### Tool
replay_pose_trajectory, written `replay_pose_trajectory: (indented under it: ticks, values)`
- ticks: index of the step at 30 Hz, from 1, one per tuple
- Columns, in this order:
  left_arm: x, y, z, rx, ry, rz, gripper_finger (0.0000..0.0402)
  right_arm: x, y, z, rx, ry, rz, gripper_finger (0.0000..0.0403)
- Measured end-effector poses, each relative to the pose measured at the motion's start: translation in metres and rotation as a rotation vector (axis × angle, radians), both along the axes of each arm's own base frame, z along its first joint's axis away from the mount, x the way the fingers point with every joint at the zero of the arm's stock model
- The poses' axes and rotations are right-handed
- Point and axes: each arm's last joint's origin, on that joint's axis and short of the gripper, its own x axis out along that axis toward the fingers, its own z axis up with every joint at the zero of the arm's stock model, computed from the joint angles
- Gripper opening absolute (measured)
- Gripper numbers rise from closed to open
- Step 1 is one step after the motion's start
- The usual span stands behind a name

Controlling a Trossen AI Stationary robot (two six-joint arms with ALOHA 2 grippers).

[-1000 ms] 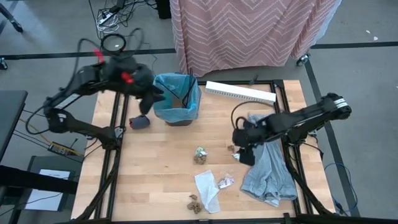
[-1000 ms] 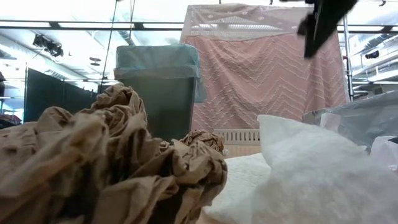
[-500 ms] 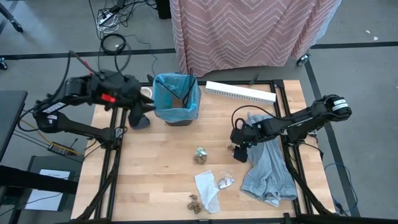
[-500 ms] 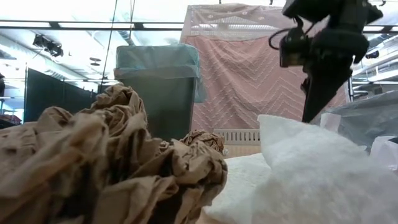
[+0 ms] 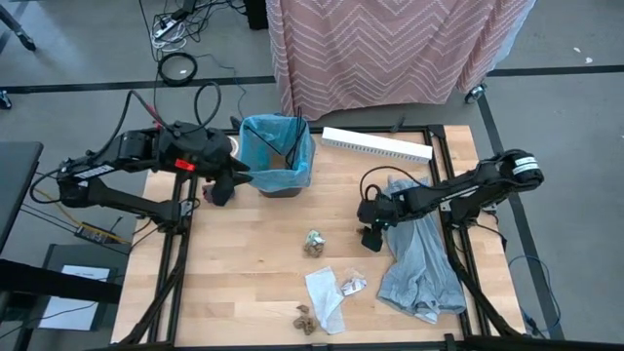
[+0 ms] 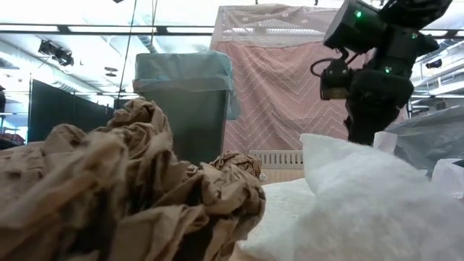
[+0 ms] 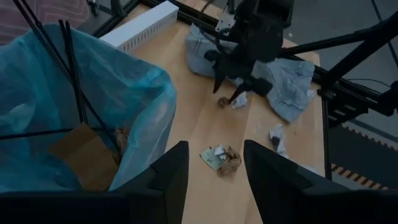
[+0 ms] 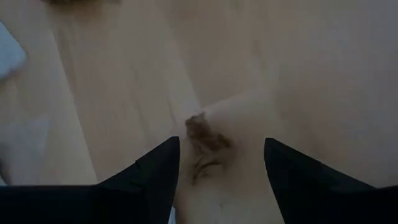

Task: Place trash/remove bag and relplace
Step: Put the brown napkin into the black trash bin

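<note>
The bin point(image 5: 278, 156) is already holding cardboard and sticks, but several scraps point(image 5: 314, 244) are lying mid-desk point(image 5: 244, 273). The right tool point(image 5: 371, 237), jaws wide, is straddling a brown lump point(image 8: 205, 146); the left tool point(image 5: 226, 180), partly open and empty, is waiting beside the bin. The bag swap is not yet done.

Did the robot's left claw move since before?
Yes. The left gripper has swung back from over the bin rim and now sits beside the bin, on its left in the high view.
</note>
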Motion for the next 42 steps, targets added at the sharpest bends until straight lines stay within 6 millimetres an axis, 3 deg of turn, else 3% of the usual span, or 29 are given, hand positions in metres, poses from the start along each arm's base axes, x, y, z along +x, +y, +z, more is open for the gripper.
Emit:
replay_pose_trajectory:
  ticks: [5,7,12,17,21,26,30,35,39,42]
  values:
    - [-0.001,0.000,0.001,0.001,-0.003,0.002,0.0162,0.010,0.004,-0.017,-0.001,0.076,-0.031,0.0216]
    - [-0.002,0.000,0.001,0.002,-0.008,0.004,0.0162,0.014,0.005,-0.021,-0.013,0.115,-0.048,0.0192]
    - [-0.002,0.000,0.001,-0.007,-0.006,0.010,0.0162,0.022,0.007,-0.003,-0.044,0.154,0.002,0.0035]
    - [-0.005,0.000,0.004,0.008,-0.031,0.016,0.0162,0.039,0.005,0.056,-0.071,0.131,0.051,0.0008]
    - [-0.014,-0.001,0.011,0.022,-0.093,0.021,0.0162,0.066,-0.002,0.134,-0.134,-0.054,0.037,0.0004]
    - [-0.032,-0.001,0.019,0.044,-0.154,0.054,0.0162,0.095,-0.029,0.224,-0.317,-0.312,-0.024,0.0001]
    - [-0.041,-0.001,0.021,0.063,-0.176,0.082,0.0162,0.121,-0.066,0.262,-0.424,-0.411,-0.061,0.0001]
    - [-0.047,-0.001,0.023,0.075,-0.191,0.102,0.0162,0.160,-0.109,0.272,-0.480,-0.451,-0.061,0.0000]
    - [-0.046,-0.001,0.023,0.076,-0.190,0.103,0.0162,0.184,-0.129,0.251,-0.410,-0.387,0.022,0.0006]
    - [-0.046,-0.001,0.023,0.076,-0.190,0.104,0.0162,0.193,-0.135,0.232,-0.378,-0.309,0.086,0.0042]
